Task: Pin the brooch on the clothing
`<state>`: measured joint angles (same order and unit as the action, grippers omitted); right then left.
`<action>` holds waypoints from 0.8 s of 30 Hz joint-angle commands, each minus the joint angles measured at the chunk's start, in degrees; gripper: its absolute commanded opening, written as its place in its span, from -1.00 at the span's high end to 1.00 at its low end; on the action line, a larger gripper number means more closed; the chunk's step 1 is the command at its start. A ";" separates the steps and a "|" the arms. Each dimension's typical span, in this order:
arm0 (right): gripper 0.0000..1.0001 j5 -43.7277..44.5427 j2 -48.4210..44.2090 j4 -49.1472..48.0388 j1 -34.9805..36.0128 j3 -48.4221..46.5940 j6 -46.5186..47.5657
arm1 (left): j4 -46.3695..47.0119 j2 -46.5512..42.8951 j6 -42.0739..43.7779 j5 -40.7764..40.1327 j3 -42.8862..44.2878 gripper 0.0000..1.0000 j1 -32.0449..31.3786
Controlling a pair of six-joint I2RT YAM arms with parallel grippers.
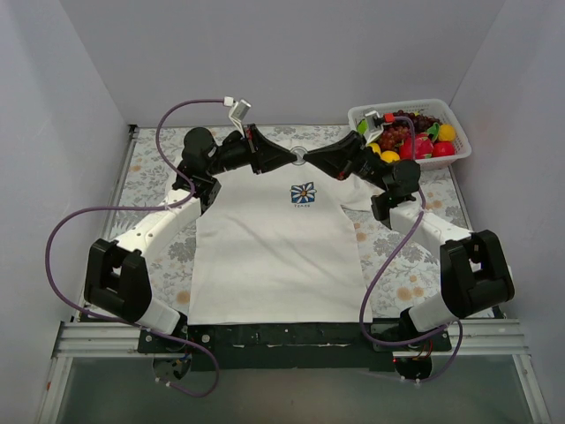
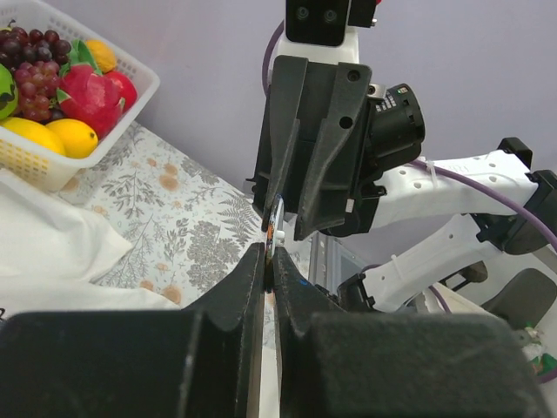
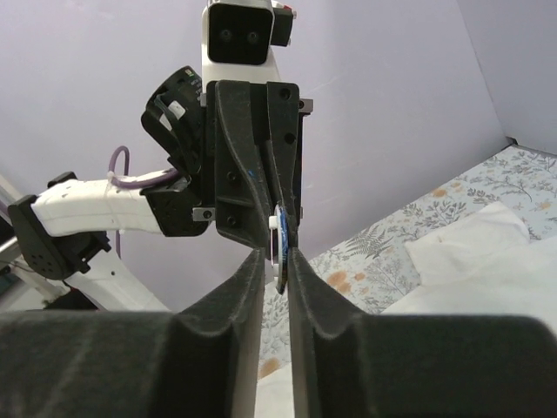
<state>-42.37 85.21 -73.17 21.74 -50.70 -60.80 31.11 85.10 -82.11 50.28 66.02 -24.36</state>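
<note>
The brooch (image 2: 275, 228), a thin round disc, is held edge-on over the collar of the flat white clothing (image 1: 265, 256). It is pinched in the closed jaws of the left gripper (image 1: 288, 157). The right gripper (image 1: 312, 159) is stretched opposite, its jaws narrowly around the disc, grip unclear.

Our arms angle inward, left gripper (image 1: 286, 158) and right gripper (image 1: 315, 159) meeting tip to tip. Our left fingers (image 2: 235, 296) are clamped, right fingers (image 3: 244, 287) slightly parted.

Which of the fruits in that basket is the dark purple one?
The bunch of grapes, a cluster of small dark berries in the basket; the fruits around it are yellow, red or green.
</note>
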 commanded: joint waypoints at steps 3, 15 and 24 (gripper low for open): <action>0.31 -4.30 -1.89 3.36 0.41 -5.11 4.36 | -13.43 -1.25 9.84 1.13 5.78 1.00 -0.25; 0.41 -7.64 -0.92 5.49 0.41 -7.13 5.25 | -19.69 -2.57 13.90 5.70 6.58 1.00 -0.25; 0.97 -6.15 -1.88 4.26 0.32 -5.38 5.33 | -19.78 -3.54 14.52 5.88 6.05 0.50 -0.25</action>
<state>-49.89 85.17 -64.90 21.82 -54.87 -56.07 13.63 84.62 -69.06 56.14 71.50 -24.38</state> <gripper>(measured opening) 0.032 0.094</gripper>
